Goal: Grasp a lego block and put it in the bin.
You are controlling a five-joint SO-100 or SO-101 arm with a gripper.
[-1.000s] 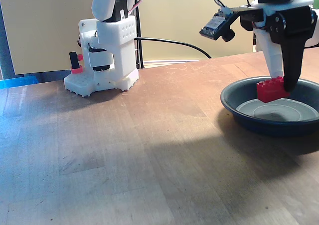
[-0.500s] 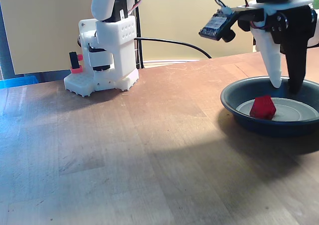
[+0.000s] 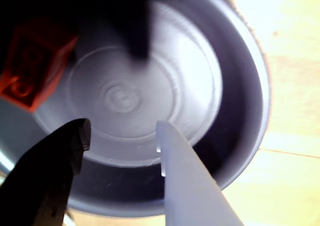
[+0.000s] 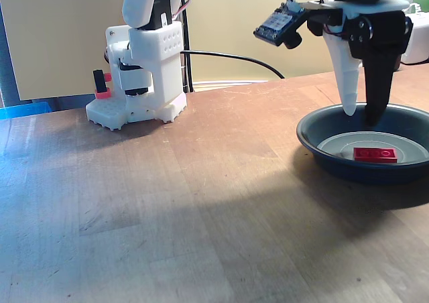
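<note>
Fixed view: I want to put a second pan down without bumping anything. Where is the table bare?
The wooden table is bare across the whole foreground and middle, between the white arm base and the bin. It is crowded at the right: the open gripper hangs over the bin, where the lego block lies.

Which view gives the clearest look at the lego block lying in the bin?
The fixed view: the lego block lies flat and sharp on the bin floor, under the open gripper. The wrist view shows it blurred, shadowed, cut by the left edge.
</note>
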